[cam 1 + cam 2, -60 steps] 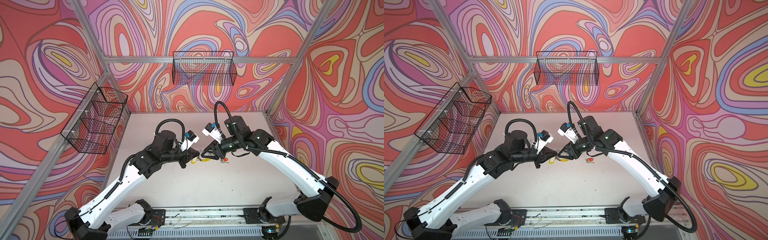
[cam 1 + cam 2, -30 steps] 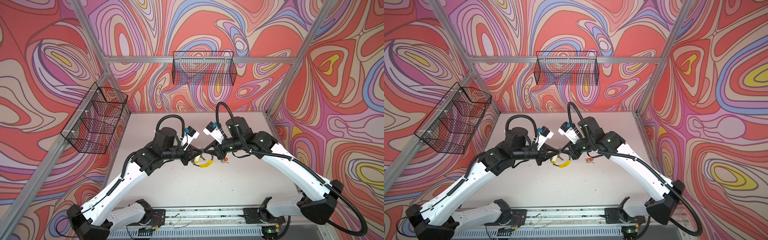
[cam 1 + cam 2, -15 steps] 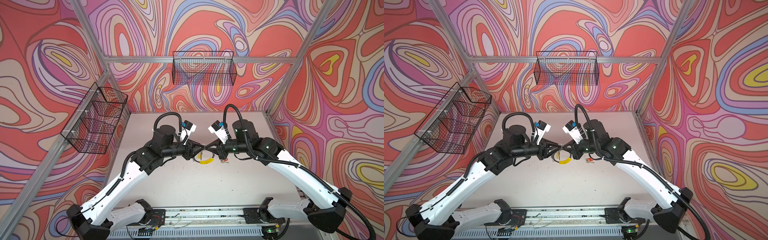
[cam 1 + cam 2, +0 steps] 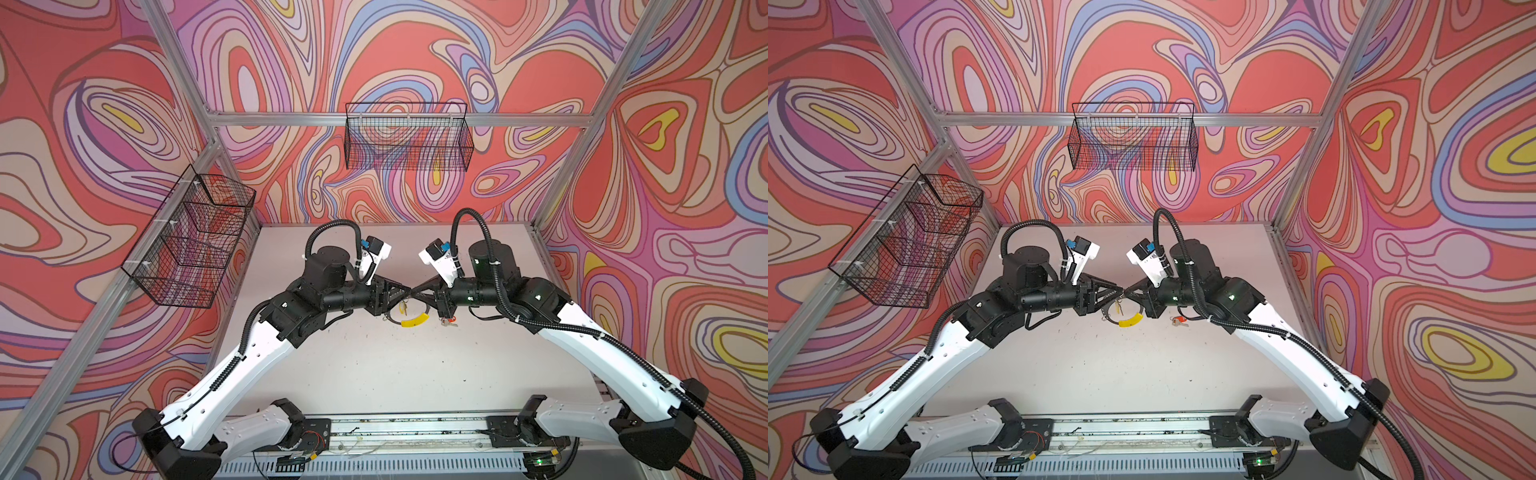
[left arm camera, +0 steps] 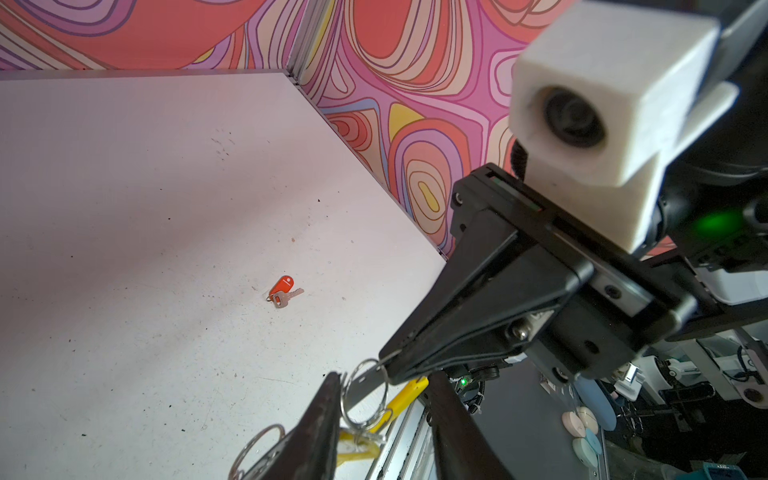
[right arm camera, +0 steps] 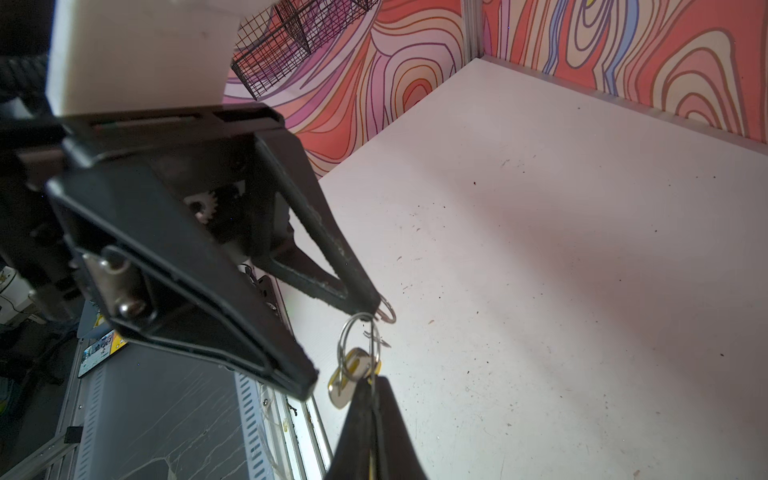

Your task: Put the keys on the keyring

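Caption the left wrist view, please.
Right pincer holds the keyring between parted fingers of left pincer; red-tagged key lies apart on table.

Swirly red, pink and purple wallpaper (image 4: 415, 54) all round, pretty loud. White tabletop (image 4: 374, 365), a bit speckled with dark crumbs. A black wire basket (image 4: 409, 141) hangs on the far wall and a divided wire basket (image 4: 191, 241) on the left wall, both off aluminium frame bars (image 4: 291, 119).

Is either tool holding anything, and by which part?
Right tool pinches the keyring at its grey rim, opposite the yellow arc; left tool open, holding nothing.
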`<state>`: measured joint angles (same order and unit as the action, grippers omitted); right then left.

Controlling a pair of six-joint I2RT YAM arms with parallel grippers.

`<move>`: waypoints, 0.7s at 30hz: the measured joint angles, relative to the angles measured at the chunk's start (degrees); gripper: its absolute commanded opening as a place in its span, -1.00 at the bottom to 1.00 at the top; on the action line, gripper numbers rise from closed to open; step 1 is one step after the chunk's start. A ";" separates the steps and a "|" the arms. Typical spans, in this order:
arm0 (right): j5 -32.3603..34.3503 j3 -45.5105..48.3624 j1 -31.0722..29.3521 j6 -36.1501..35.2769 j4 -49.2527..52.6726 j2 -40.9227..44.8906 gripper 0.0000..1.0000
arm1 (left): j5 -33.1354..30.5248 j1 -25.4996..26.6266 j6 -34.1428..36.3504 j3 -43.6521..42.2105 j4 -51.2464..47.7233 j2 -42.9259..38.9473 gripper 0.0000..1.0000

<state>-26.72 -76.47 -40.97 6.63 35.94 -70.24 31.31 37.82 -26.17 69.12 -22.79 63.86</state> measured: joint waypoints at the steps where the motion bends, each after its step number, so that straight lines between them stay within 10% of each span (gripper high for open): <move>1: -0.02 0.04 0.00 0.09 -0.09 0.00 -1.00 | -0.39 0.00 -0.04 0.00 -0.17 0.00 -0.23; 21: 0.94 1.84 0.00 0.55 -2.71 0.66 -1.00 | -0.92 -0.35 -6.73 0.39 -3.96 -1.66 -0.25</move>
<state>-25.78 -74.63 -40.97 7.18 33.23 -69.58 30.39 37.47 -32.91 69.52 -26.74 62.19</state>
